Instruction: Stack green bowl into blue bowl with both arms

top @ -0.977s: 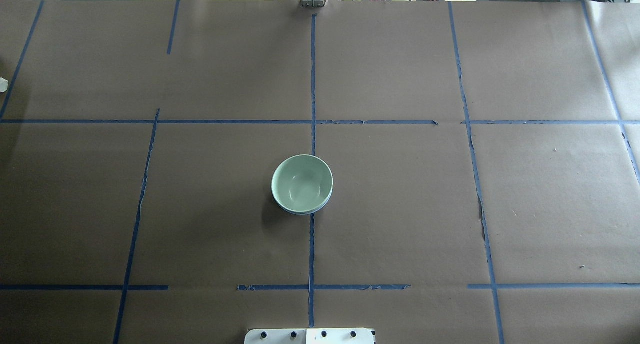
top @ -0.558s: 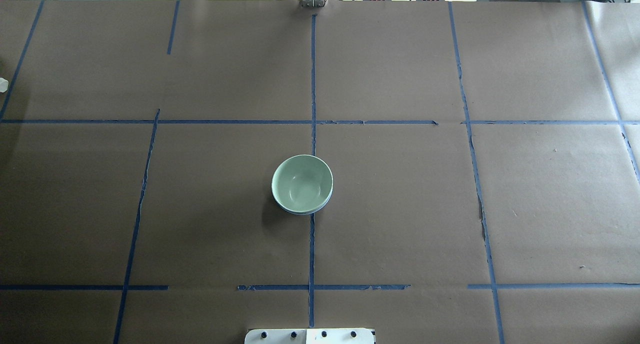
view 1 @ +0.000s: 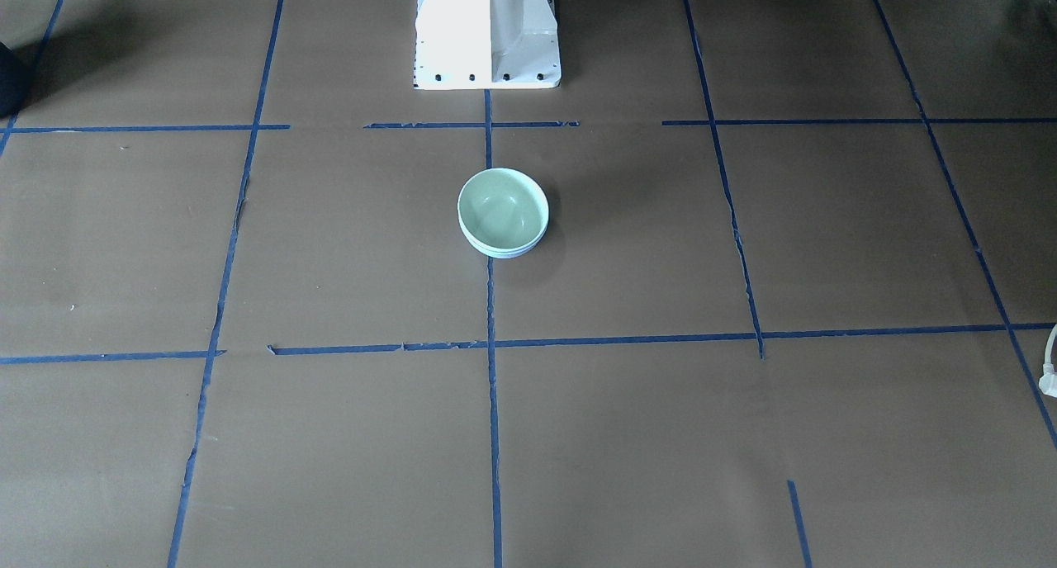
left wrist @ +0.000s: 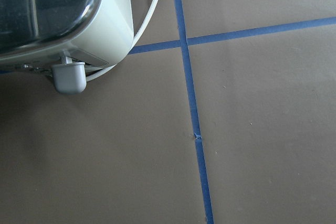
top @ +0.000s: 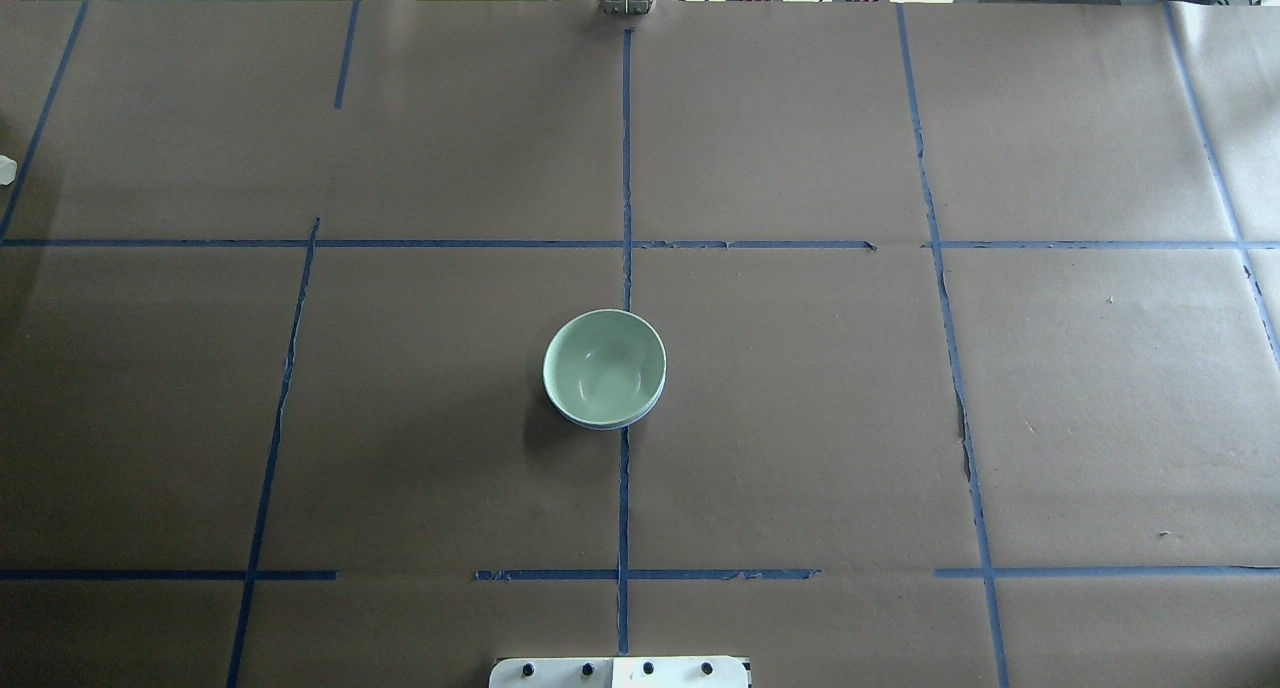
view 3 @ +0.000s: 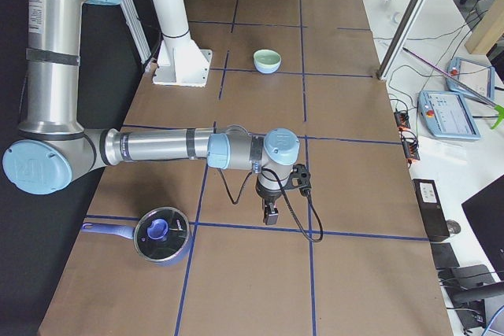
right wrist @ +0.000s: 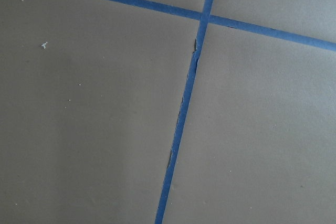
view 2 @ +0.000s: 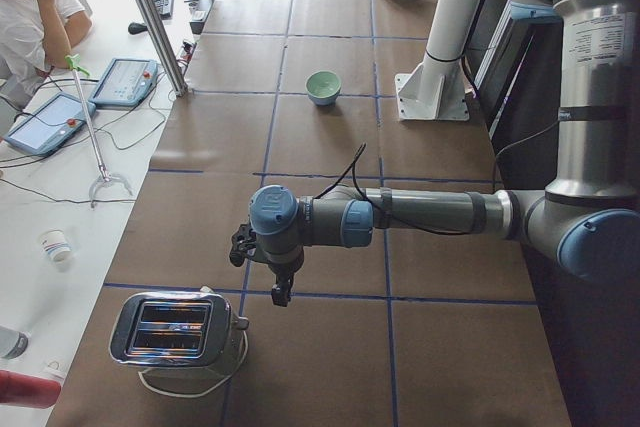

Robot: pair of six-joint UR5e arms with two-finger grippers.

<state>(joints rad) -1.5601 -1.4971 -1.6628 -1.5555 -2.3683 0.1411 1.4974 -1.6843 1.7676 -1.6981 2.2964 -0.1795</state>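
Green bowl nested upright in blue bowl, whose rim alone shows, well apart from both grippers. Left gripper hangs just beside a toaster; right gripper hangs near a lidded pot. Finger spacing of either: cannot tell.

Overhead and front-facing cameras looked down from opposite sides, sharing the green bowl; end cameras looked lengthwise; wrist cameras faced the table closely.
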